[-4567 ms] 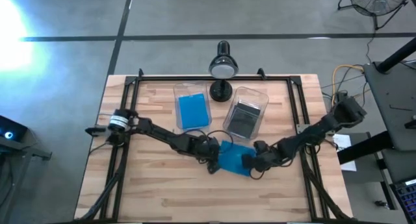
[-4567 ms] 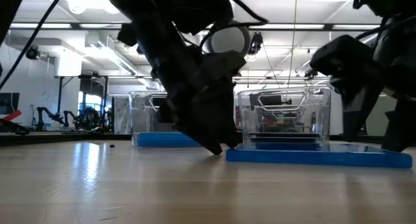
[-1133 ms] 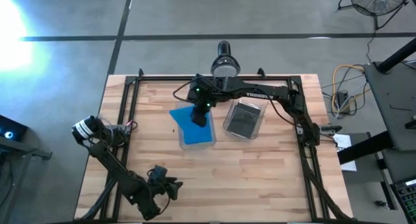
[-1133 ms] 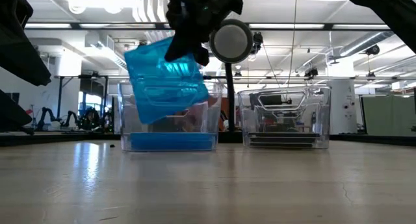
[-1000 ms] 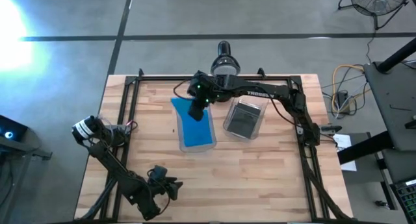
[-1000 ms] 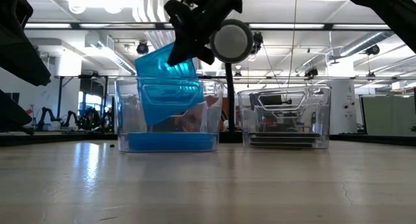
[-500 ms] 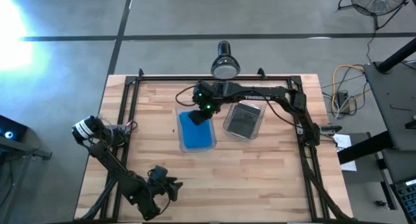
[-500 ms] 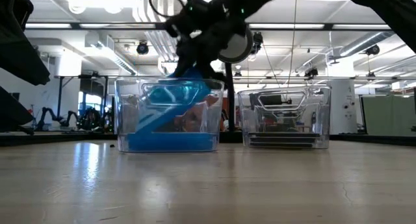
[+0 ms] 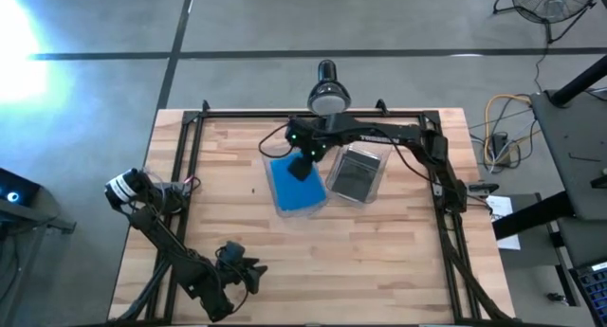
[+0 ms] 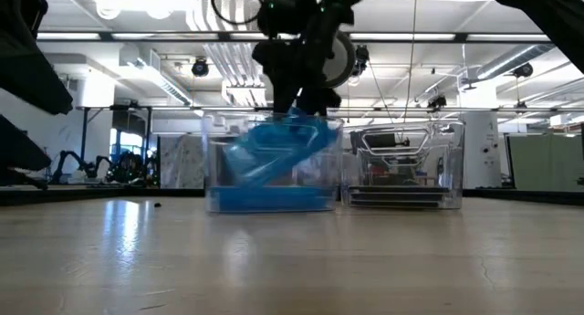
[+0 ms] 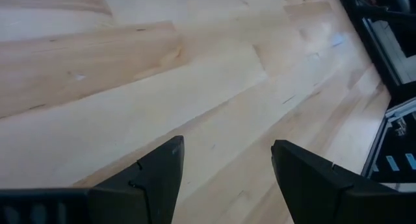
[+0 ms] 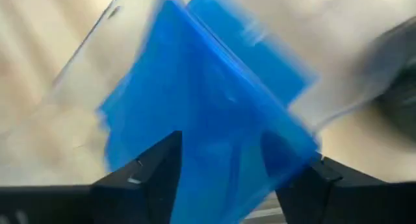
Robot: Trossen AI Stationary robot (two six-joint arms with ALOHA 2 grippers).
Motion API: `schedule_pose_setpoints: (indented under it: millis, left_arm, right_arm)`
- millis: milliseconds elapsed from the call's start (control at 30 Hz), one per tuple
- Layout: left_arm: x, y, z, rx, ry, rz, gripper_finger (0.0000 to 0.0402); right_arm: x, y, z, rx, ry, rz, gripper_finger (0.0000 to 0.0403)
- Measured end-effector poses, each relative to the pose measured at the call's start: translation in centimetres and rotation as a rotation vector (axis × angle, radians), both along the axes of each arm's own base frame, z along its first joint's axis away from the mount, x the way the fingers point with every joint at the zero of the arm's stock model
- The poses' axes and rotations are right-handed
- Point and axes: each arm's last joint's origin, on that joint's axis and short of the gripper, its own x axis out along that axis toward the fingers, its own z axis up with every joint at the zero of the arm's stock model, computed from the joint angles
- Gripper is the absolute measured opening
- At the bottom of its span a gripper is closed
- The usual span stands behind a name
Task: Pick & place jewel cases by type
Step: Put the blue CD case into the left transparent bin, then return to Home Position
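My right gripper point(image 9: 300, 168) reaches over the left clear bin point(image 10: 217, 164), its open fingers just above the rim point(image 10: 297, 110). A bright blue jewel case point(image 10: 274, 149) leans tilted inside that bin, its lower edge on the blue cases stacked flat on the bottom point(image 10: 269, 202). In the right wrist view the blue case point(image 12: 208, 100) fills the space ahead of and between the fingers point(image 12: 221, 159), blurred. The right bin point(image 9: 358, 171) holds dark cases. My left gripper point(image 9: 248, 278) waits open near the table's near edge point(image 11: 224, 165). My right gripper stands open with the tilted blue case's upper edge point(image 10: 306, 125) between or just below its fingers, coming from above. Blur and the bin wall hide the spot, so I cannot tell whether a finger touches the case or the bin.
A desk lamp point(image 9: 325, 95) stands at the far edge behind the two bins, which now sit close together point(image 10: 339, 169). A black frame rail point(image 9: 190, 128) runs round the table. Bare wood lies across the table's near half point(image 9: 360, 261).
The right gripper has come down from above the left bin into it, carrying the blue case, then shifted toward the table's right. The case went from hanging above the rim to leaning tilted inside. The left bin has slid right and turned a little, closing on the right bin.
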Motion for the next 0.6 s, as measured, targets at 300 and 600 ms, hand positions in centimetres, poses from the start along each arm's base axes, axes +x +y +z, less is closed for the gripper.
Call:
schedule_pose_setpoints:
  millis: [300, 600]
  left_arm:
    - [0.3, 1.1, 2.6, 0.082, -0.062, -0.035, 0.0213]
    - [1.1, 4.3, 7.0, 0.193, -0.099, -0.076, 0.0213]
  right_arm:
    - [0.2, 2.1, 4.9, -0.108, -0.092, 0.187, 0.0235]
    - [-0.3, 3.2, -1.2, 0.103, 0.034, 0.148, 0.0221]
